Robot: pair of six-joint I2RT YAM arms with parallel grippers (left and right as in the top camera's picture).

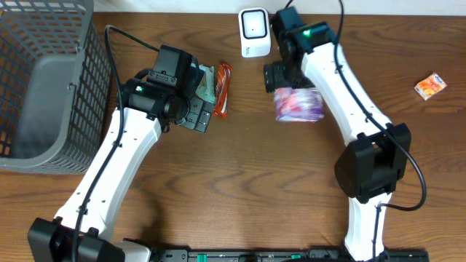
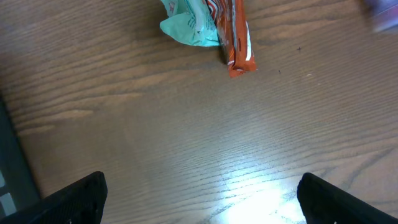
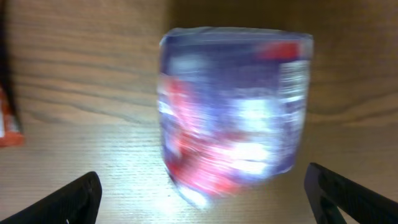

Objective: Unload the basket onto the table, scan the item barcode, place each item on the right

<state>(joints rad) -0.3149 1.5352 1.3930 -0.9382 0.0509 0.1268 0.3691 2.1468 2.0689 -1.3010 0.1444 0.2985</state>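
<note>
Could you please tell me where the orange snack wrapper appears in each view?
Overhead: orange snack wrapper upper middle, left of centre.
Left wrist: top centre.
Right wrist: left edge, cropped.
Shared landmark: the purple-red packet, on the wrapper's right.

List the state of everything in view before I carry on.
Left gripper, open, holding nothing.
Right gripper, open, gripping nothing.
Purple packet, blurred, not gripped.
Orange bar, lying flat on the table.
Teal wrapper, crumpled, touching the orange bar.
Scanner, at the table's far edge, untouched.
Basket, upright.
Small orange box, lying alone at the right.
</note>
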